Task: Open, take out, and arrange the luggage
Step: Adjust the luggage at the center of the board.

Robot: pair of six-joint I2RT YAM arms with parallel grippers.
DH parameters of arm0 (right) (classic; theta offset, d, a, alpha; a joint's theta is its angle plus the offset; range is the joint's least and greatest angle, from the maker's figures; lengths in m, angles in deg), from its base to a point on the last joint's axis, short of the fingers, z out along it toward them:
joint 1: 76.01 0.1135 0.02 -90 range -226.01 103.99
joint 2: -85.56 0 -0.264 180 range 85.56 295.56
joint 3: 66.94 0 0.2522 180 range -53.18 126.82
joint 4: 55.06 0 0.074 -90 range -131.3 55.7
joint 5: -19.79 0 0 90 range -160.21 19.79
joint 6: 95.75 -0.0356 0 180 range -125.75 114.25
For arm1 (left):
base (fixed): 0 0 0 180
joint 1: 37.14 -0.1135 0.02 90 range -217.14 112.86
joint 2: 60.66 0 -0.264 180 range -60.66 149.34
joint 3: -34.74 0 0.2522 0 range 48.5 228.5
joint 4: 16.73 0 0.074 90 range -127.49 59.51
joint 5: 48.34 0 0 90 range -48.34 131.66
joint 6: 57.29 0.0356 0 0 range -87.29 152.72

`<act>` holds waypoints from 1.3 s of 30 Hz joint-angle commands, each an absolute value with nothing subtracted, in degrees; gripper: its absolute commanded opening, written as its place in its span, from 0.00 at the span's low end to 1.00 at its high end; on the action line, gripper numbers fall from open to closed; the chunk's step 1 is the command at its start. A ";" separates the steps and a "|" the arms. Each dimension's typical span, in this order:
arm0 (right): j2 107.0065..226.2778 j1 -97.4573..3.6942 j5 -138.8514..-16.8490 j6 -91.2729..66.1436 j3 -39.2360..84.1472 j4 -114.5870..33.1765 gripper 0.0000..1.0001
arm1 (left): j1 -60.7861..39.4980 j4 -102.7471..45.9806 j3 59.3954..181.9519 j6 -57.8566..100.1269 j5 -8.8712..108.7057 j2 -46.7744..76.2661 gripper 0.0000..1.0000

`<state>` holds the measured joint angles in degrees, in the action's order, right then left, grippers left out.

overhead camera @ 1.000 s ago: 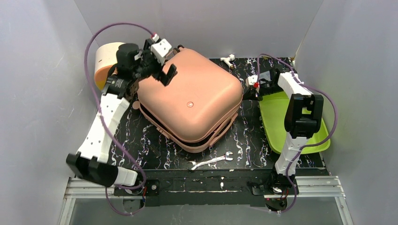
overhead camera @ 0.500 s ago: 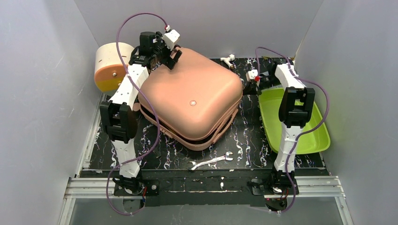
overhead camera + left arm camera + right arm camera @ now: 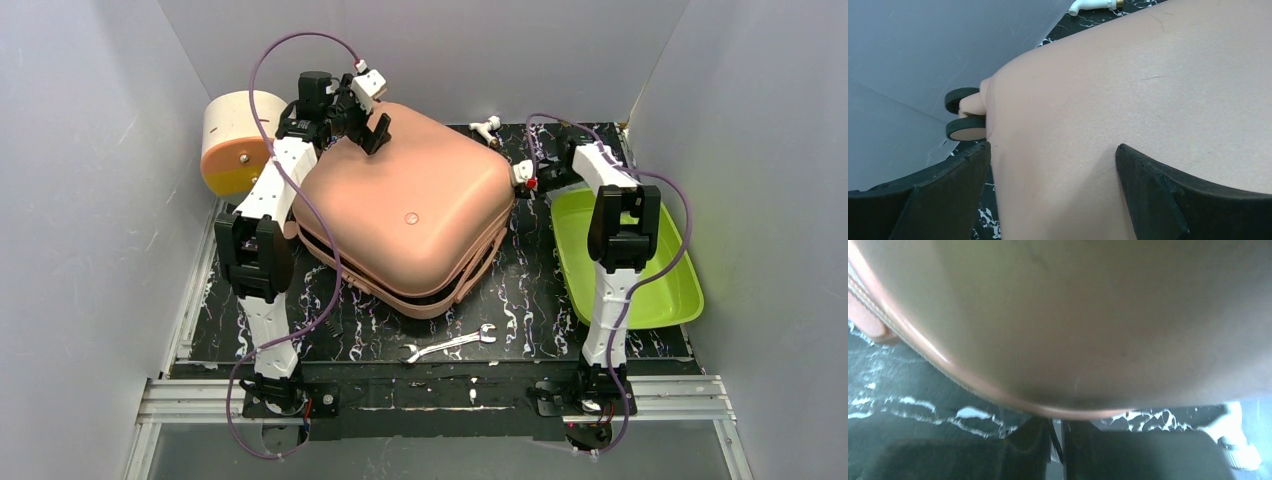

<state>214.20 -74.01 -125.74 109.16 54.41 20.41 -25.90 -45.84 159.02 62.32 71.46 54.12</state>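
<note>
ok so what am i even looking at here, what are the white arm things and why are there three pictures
Those are two robot arms bolted at the near edge of a table. The wide picture comes from a fixed camera above and behind them. The two close-ups come from a camera on each wrist.

On the dark marbled surface lie a big salmon-pink suitcase, a round cream-and-orange box, a lime-green tray, a wrench and a small white fitting.

The left gripper is open over the suitcase's far corner, near its wheels. The right gripper, fingers nearly together, sits at the suitcase's right side. Neither holds anything.
</note>
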 commanded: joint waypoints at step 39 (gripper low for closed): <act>176.63 -64.00 -92.64 -11.94 3.90 -43.90 0.73 | -26.07 -59.32 123.13 65.51 67.17 8.28 0.98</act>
